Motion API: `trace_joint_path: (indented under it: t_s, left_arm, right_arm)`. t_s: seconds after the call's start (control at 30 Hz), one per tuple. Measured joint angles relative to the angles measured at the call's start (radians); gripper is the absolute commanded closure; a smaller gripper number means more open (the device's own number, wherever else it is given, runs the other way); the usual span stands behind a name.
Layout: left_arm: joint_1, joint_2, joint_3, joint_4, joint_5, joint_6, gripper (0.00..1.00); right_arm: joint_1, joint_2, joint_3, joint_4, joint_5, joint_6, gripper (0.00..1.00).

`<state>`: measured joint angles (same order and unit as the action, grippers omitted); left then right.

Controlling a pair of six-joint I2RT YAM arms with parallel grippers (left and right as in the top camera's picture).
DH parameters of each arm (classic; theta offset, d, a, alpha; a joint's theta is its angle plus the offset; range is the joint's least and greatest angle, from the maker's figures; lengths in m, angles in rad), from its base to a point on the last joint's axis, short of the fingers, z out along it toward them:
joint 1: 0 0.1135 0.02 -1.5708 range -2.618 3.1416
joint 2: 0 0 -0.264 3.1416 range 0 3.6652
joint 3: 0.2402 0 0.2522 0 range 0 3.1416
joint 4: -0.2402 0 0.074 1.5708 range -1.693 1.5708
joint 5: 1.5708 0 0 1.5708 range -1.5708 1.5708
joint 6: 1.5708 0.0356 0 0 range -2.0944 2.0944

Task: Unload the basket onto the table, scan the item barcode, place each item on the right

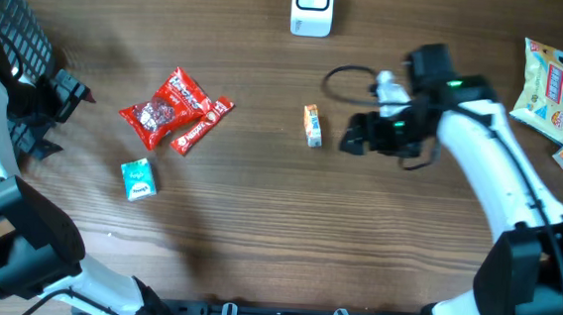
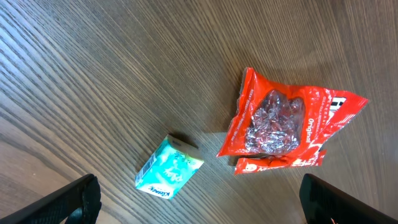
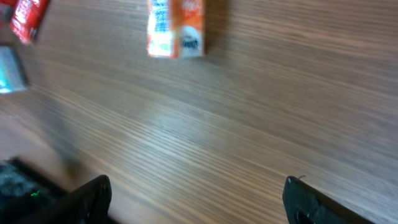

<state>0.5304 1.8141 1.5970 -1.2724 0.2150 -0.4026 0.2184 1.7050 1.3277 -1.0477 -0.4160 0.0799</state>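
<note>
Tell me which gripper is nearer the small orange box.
Right. The right gripper hangs just beside the orange box, apart from it, open. The left gripper is far across the table, beyond the red snack bag.

The red bag (image 2: 292, 121), right of centre in the left wrist view, carries the word "Original" sideways in white. The teal tissue pack (image 2: 169, 169), lower centre, reads "Kleenex" along its edge. Print on the small orange box (image 3: 176, 28), top of the right wrist view, is too blurred to read.
</note>
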Motion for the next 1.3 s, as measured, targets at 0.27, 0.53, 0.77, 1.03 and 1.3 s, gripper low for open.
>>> trace_joint_path:
  t_s: [0.27, 0.53, 0.77, 1.03, 1.3]
  left_arm:
    - [0.000, 0.000, 0.000, 0.000, 0.000, 0.000, 0.00]
    - [0.000, 0.000, 0.000, 0.000, 0.000, 0.000, 0.00]
    - [0.000, 0.000, 0.000, 0.000, 0.000, 0.000, 0.00]
    - [0.000, 0.000, 0.000, -0.002, 0.000, 0.000, 0.00]
    - [0.000, 0.000, 0.000, -0.001, 0.000, 0.000, 0.00]
  right_arm:
    - [0.288, 0.000, 0.000, 0.094, 0.265, 0.161, 0.00]
    - [0.317, 0.000, 0.000, 0.148, 0.289, 0.282, 0.04]
    - [0.280, 0.002, 0.000, 0.227, 0.275, 0.334, 0.23]
    - [0.272, 0.143, 0.000, 0.289, 0.266, 0.376, 0.35]
    - [0.137, 0.200, -0.005, 0.287, 0.097, 0.366, 0.38]
